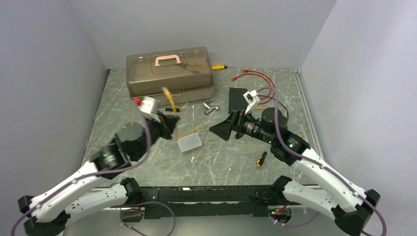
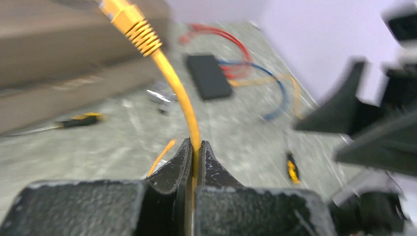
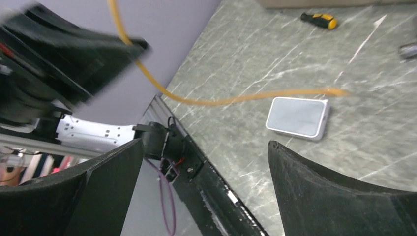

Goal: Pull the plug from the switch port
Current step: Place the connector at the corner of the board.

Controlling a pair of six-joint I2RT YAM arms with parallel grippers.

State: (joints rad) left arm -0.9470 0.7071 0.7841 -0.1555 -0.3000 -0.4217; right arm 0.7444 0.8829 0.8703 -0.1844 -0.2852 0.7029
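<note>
The switch point(image 1: 238, 100) is a flat black box lying on the table at the back right; it also shows in the left wrist view point(image 2: 209, 76). My left gripper point(image 1: 172, 119) point(image 2: 195, 145) is shut on a yellow cable point(image 2: 183, 101) and holds it above the table, left of centre. The cable's yellow plug point(image 1: 166, 92) point(image 2: 129, 20) stands free in the air above the jaws, well away from the switch. My right gripper point(image 1: 222, 129) point(image 3: 205, 142) is open and empty, just in front of the switch, pointing left. The cable's slack point(image 3: 221, 101) hangs in the air.
A translucent brown toolbox point(image 1: 169, 71) stands at the back. A silver-grey tin point(image 1: 190, 142) point(image 3: 298, 117) lies at centre. Red and blue wires point(image 1: 258, 78) lie to the right of the switch. Metal sockets point(image 1: 210, 107) and small yellow-black screwdrivers point(image 1: 261, 159) point(image 1: 172, 108) are scattered about.
</note>
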